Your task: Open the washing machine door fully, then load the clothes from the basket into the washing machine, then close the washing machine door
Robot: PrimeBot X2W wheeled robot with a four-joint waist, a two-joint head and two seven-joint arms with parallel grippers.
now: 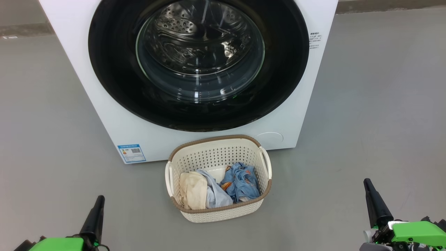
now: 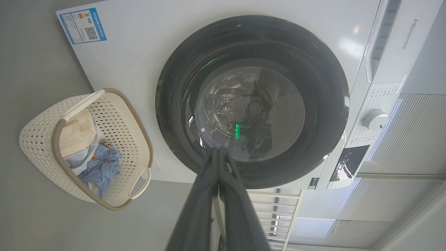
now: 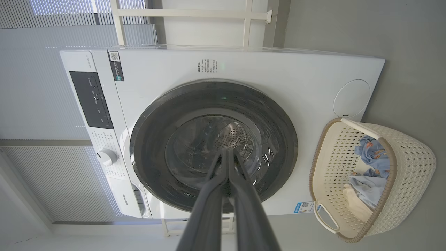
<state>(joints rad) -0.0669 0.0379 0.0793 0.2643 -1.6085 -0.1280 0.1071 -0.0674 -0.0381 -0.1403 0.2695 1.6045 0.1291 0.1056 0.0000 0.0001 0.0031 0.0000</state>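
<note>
The washing machine (image 1: 104, 104) (image 2: 139, 52) (image 3: 278, 73) stands ahead on the floor, its door (image 1: 111, 69) (image 2: 174, 104) (image 3: 150, 139) shut flat against the front; the steel drum shows through the glass. The basket (image 1: 216, 153) (image 2: 38, 139) (image 3: 407, 157) sits on the floor just before it and holds the clothes (image 1: 240, 181) (image 2: 101, 167) (image 3: 369, 188): a cream piece, a pale blue-white one, and blue fabric with orange print. My left gripper (image 1: 99, 198) (image 2: 218, 150) is shut and empty at the lower left. My right gripper (image 1: 366, 181) (image 3: 227, 152) is shut and empty at the lower right.
Grey floor (image 1: 376, 104) spreads on both sides of the machine and basket. A blue label (image 1: 131, 152) marks the machine's lower left corner, a round service flap (image 1: 270, 137) the lower right. The control panel with a dial (image 3: 106, 157) runs along the machine's top front.
</note>
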